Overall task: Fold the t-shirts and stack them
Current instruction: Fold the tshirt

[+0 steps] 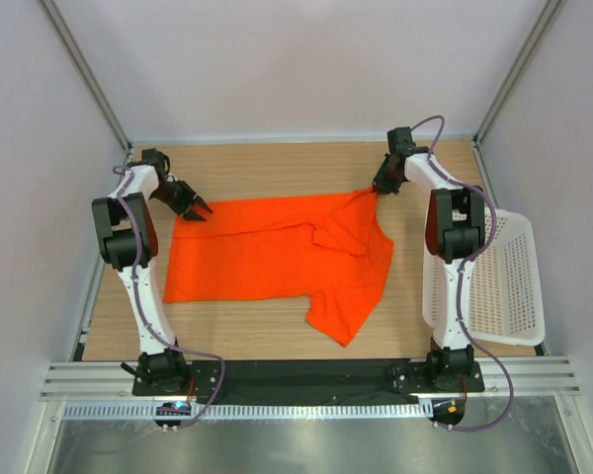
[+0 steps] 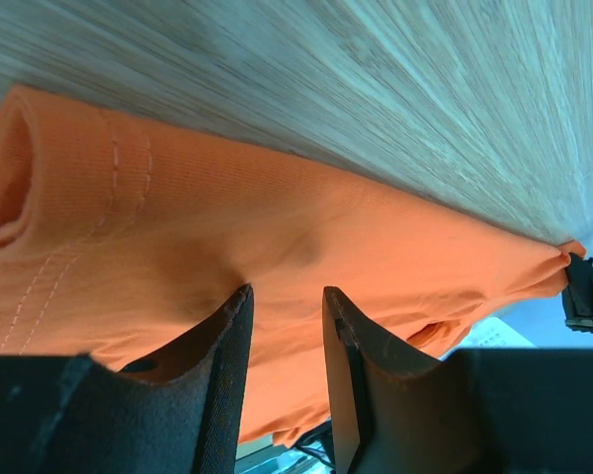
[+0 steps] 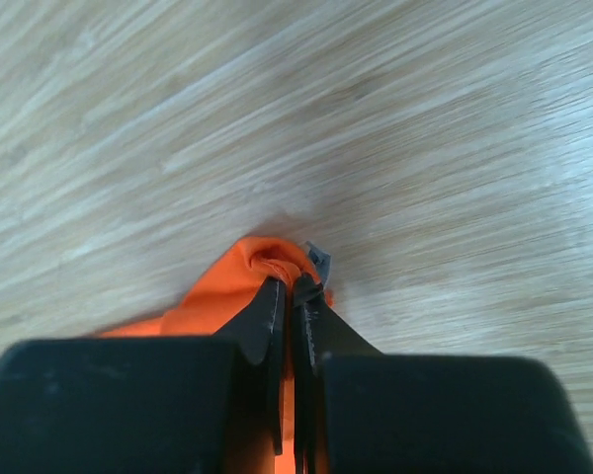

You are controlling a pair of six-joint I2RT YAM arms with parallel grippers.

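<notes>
T-shirt (image 1: 267, 257) lies spread just left of the basket (image 1: 514, 267); thin, limp, light cloth by my reckoning, so I'd take it by corners and hems. Right gripper (image 3: 290, 286), at the shirt corner beside the basket's far end, pinches bunched fabric, and its wrist view shows that. Left gripper (image 2: 285, 296), at the corner farthest from the basket, has its jaws spread, nothing held

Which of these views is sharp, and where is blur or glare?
Top view: sharp, evenly lit, hardly any shadow around the shirt. Left wrist view: the shirt's stitching is crisp, the left gripper dark. Right wrist view: the table grain looks smeared, with pale glare at the right.
</notes>
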